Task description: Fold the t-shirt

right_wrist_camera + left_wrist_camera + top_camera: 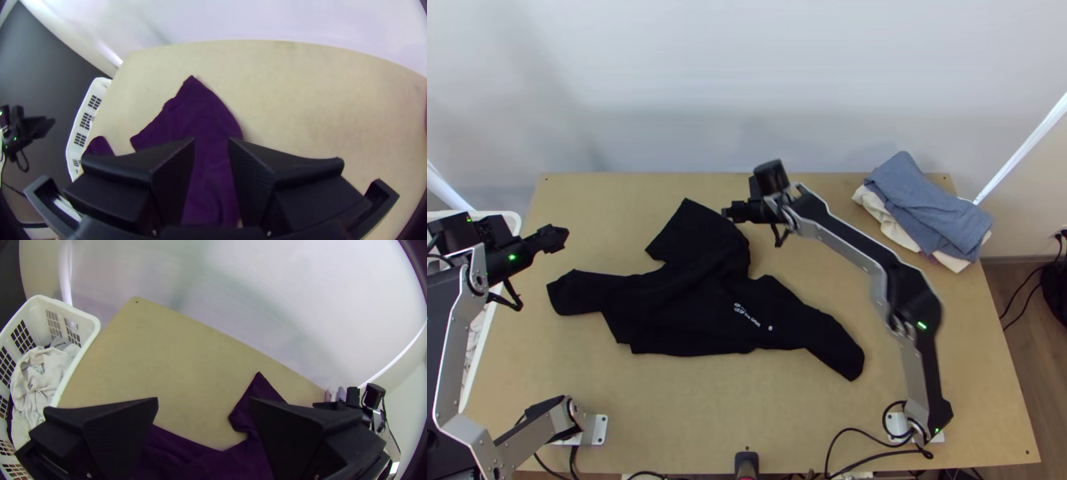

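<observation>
So at the left edge of the frame there was a white laundry basket (91,322) with pale cloth (40,378) in it, and the left arm (457,336) hung over that side, covering part of it. Down at the lower middle a small dark stand (746,464) poked up at the near edge of the table (691,416), with black cables (879,454) looping just right of it. The biggest obstacle was the right arm (855,246), which angled from lower right to upper middle, between the shirt and a pile at upper right, blue-grey cloth (923,200) on top of cream cloth (887,224). As for the black t-shirt (683,308), it lay rumpled across the middle of the table, one part sticking up toward the top, small white print on its right half. The left claw (561,235) was released, fingers wide apart, just above the shirt's left end in the frame. The right claw (726,213) was released too, with a narrower gap, right at the shirt's upper right edge; couldn't tell if it touched.
</observation>
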